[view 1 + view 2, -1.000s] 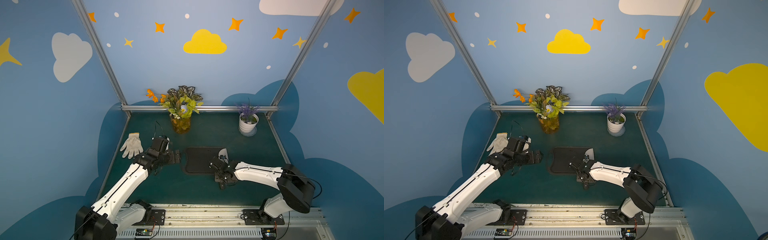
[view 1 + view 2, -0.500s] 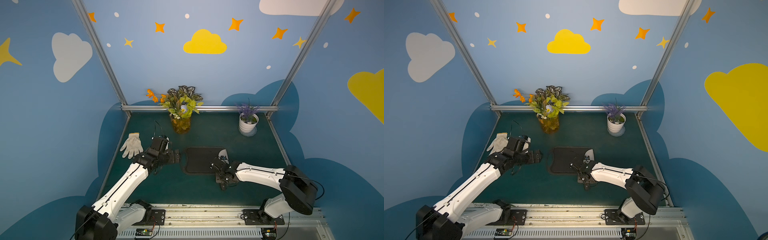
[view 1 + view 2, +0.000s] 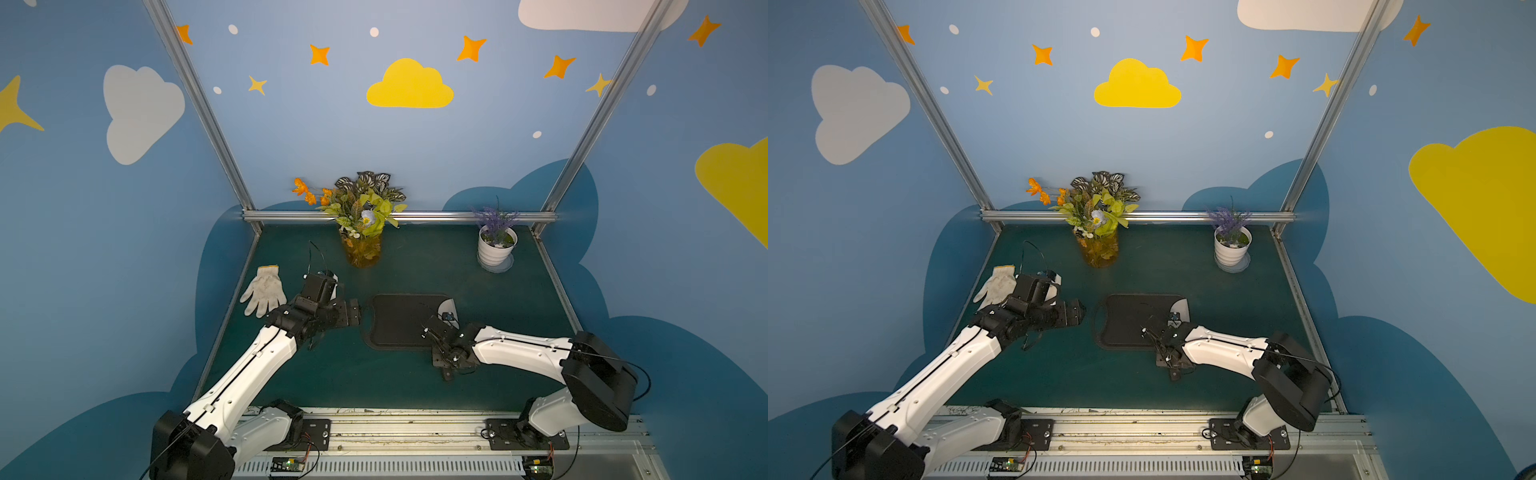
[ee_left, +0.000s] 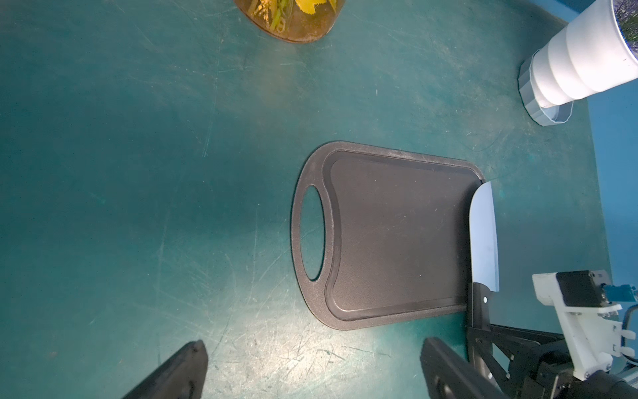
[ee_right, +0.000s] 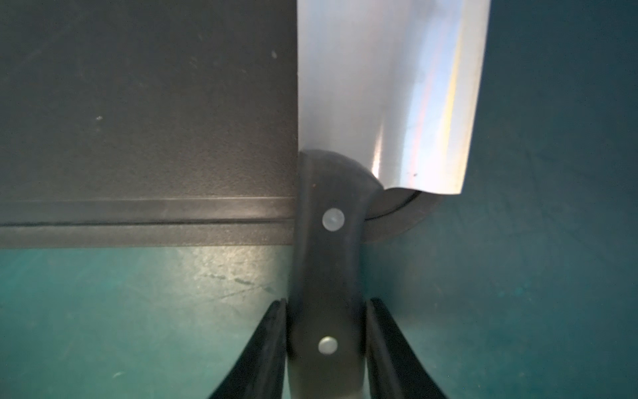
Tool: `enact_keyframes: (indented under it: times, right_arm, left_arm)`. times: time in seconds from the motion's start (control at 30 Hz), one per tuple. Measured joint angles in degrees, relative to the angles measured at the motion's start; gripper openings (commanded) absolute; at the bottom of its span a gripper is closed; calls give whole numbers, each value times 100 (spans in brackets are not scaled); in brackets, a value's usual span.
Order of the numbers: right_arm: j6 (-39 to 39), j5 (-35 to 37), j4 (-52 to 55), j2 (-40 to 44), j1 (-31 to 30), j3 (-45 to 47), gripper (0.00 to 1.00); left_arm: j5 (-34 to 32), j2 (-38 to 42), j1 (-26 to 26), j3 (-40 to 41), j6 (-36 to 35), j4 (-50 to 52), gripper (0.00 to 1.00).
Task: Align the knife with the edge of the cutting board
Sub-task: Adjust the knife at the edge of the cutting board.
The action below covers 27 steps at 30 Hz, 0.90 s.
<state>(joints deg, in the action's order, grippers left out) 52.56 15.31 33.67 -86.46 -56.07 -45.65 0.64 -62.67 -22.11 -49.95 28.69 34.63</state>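
The black cutting board (image 3: 399,322) (image 3: 1133,320) lies flat mid-table, its handle slot (image 4: 310,231) toward the left arm. The knife's silver blade (image 4: 483,235) (image 5: 386,86) lies along the board's short end opposite the slot, overhanging that edge. Its black handle (image 5: 328,269) sticks out past the board's near long edge. My right gripper (image 5: 326,304) (image 3: 442,353) is shut on the knife's handle, one finger on each side. My left gripper (image 4: 314,349) (image 3: 353,311) hovers open just off the slot end of the board, holding nothing.
A white work glove (image 3: 264,289) lies at the left, behind the left arm. An amber vase of flowers (image 3: 361,249) stands at the back centre. A white ribbed pot with lavender (image 3: 496,249) stands at the back right, beyond the knife.
My right gripper has drawn the knife slightly toward the table's front edge. The left arm has not moved.
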Motion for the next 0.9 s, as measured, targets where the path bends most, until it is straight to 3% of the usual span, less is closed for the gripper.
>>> enact_keyframes:
  times: [0.17, 0.53, 0.9]
  right_arm:
    - [-9, -15, 11, -7, 0, 0, 56]
    - [-50, -44, 79, 28, 0, -9, 66]
    - [-256, -269, 133, 833, 79, -146, 93]
  left_arm:
    - [0, 0, 0, 0, 0, 0, 100]
    - [0, 0, 33, 0, 0, 0, 100]
    - [140, -118, 291, -2, -59, -2, 100]
